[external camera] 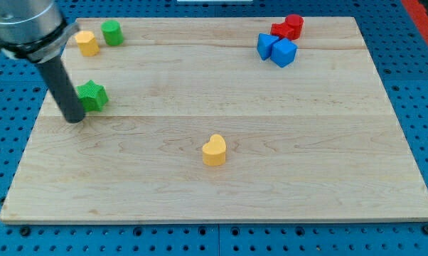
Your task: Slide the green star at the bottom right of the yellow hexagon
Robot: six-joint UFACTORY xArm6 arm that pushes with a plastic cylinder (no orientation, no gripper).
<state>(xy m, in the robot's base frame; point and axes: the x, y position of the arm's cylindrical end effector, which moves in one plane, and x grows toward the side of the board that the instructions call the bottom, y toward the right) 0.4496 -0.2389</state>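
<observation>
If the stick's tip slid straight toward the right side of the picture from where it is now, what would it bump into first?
My tip sits just left of the green star, slightly below it. Sliding right, it would probably clip the star's lower edge first, though it might slip just under. Past that, the board looks free along that line.
</observation>
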